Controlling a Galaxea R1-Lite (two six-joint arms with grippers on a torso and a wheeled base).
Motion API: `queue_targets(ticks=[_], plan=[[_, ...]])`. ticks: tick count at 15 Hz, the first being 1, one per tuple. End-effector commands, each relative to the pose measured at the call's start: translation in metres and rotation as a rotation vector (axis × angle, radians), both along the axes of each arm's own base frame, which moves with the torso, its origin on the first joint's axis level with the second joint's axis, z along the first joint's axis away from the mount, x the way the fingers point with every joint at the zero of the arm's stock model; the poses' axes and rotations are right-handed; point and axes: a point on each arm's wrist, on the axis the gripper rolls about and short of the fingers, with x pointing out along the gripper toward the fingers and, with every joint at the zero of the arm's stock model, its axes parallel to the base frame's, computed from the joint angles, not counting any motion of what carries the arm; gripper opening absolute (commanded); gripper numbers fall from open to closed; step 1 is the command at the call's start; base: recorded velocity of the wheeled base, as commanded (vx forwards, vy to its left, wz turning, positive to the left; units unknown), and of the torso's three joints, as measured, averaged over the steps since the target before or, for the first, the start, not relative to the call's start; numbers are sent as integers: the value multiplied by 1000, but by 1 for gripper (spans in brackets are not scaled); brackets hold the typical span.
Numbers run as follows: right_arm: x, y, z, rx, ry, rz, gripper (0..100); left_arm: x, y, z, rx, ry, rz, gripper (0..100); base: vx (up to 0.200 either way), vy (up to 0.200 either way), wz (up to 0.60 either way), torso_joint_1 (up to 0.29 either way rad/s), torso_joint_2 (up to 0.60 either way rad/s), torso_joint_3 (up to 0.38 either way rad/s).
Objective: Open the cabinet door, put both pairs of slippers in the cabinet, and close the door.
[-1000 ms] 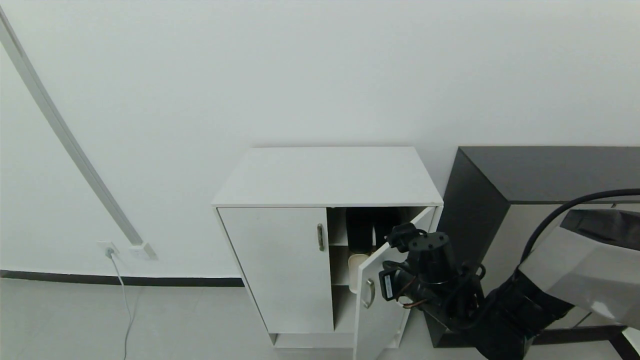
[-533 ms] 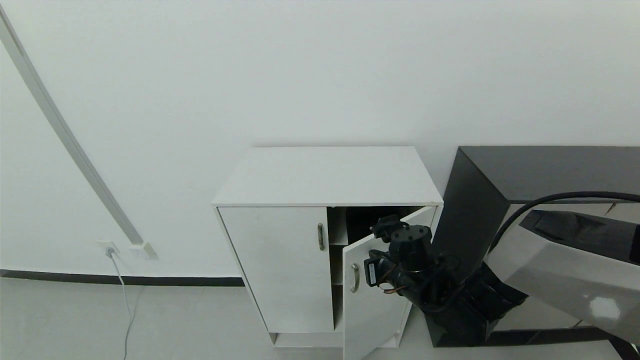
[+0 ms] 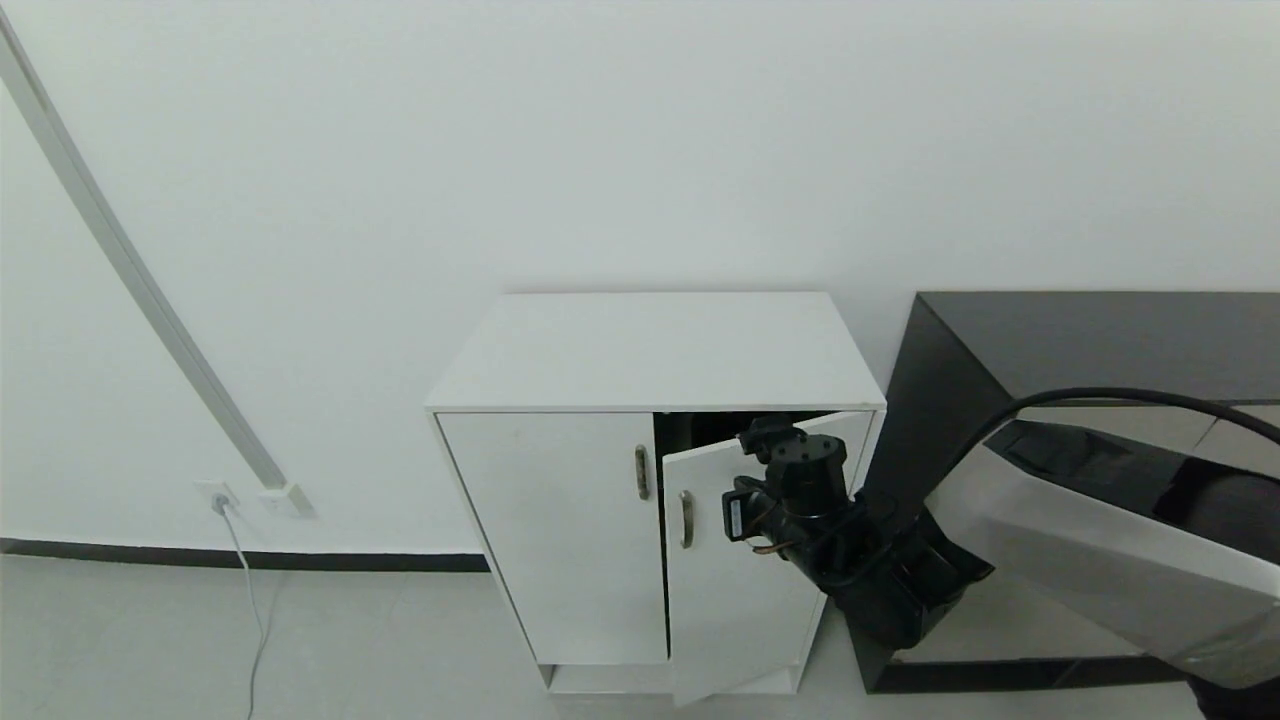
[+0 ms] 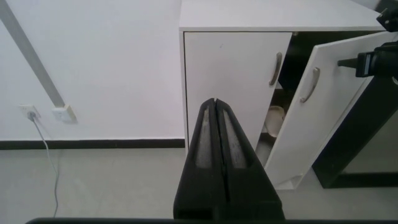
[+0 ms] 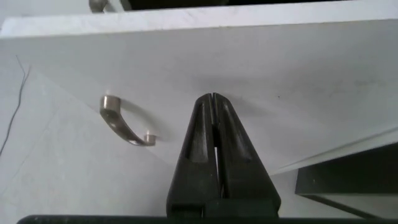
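Right pincer (image 5: 214, 99), closed and empty, sits against the ajar cabinet door (image 3: 735, 590). Panel judged rigid, light and hinge-swung: push flat near the handle (image 5: 127, 121). Left pincer (image 4: 215, 104) closed, empty.

The cabinet door (image 5: 280, 74) is smooth, matt white board, probably laminate. Its handle (image 5: 122, 123) is brushed metal. At its 3 o'clock, the dark sideboard (image 3: 945, 400) looks glossy.

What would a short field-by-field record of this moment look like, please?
cabinet: white, two doors
left door: shut
right door: ajar, with a narrow gap at its handle side
right gripper: shut, tips against the right door's outer face, beside the handle
left gripper: shut, holding nothing, apart from the cabinet
inside: a pale item on a shelf, likely a slipper
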Motion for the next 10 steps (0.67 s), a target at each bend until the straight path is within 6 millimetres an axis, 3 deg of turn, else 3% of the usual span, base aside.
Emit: queue_targets(ticks=[1,10], plan=[[6,0,-5,1,-1,-8,0,0,0,0,0,0,0,0,0,0,0,0,0,0],[28,1,-7,30,-37,-32,0,0,0,0,-2,1,0,0,0,0,0,0,0,0]])
